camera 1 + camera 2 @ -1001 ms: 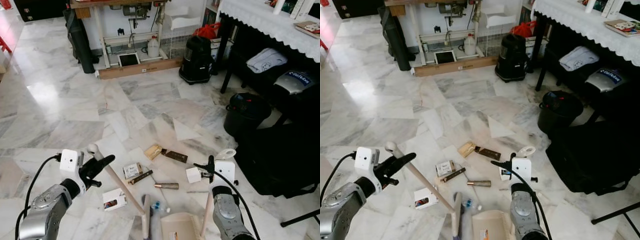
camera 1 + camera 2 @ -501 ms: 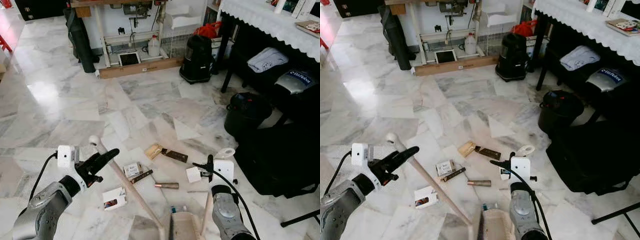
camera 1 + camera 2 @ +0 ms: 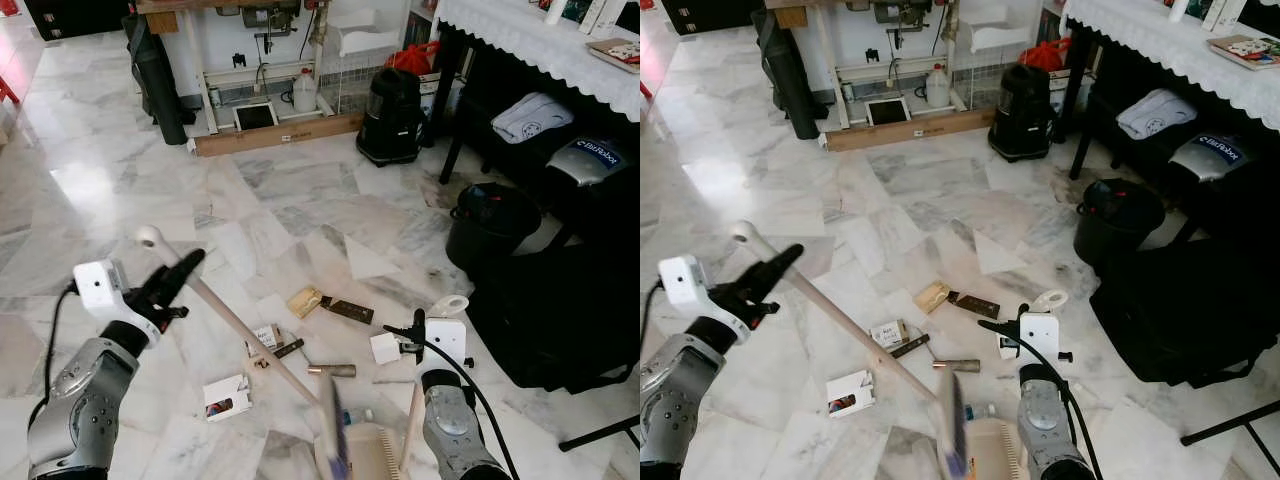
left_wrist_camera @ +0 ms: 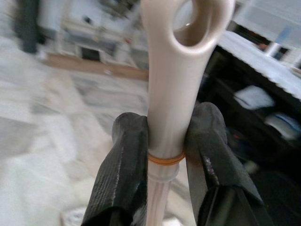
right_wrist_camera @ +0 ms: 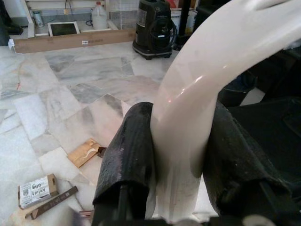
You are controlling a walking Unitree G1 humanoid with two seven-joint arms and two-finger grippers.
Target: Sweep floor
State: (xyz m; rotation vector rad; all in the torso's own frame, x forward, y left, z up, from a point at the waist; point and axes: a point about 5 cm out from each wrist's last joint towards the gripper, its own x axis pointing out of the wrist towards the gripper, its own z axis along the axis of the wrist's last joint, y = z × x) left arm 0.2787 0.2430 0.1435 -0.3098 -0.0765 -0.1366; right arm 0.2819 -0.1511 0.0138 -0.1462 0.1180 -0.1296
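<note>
My left gripper (image 3: 172, 283) is shut on the cream broom handle (image 3: 235, 325) just under its looped top, as the left wrist view (image 4: 164, 157) shows up close. The handle slants down to the blurred broom head (image 3: 331, 440) beside the cream dustpan (image 3: 367, 457). My right gripper (image 5: 181, 150) is shut on the dustpan's upright cream handle (image 3: 449, 306). Litter lies ahead of the pan: a tan scrap (image 3: 305, 301), a brown wrapper (image 3: 348, 310), a small box (image 3: 265, 338), a white cube (image 3: 385, 348), a metal tube (image 3: 333, 370) and a card (image 3: 227, 396).
A black bin (image 3: 490, 225) and a black bag (image 3: 560, 310) stand on the right under a cloth-covered table (image 3: 530, 40). A black vacuum (image 3: 392, 118), a wooden board (image 3: 280, 135) and a work table's legs line the back. Open marble floor (image 3: 120, 190) spreads to the left.
My left gripper has swung up and to the left with the broom's top. The broom head has slid right, up against the dustpan. The right gripper has held still.
</note>
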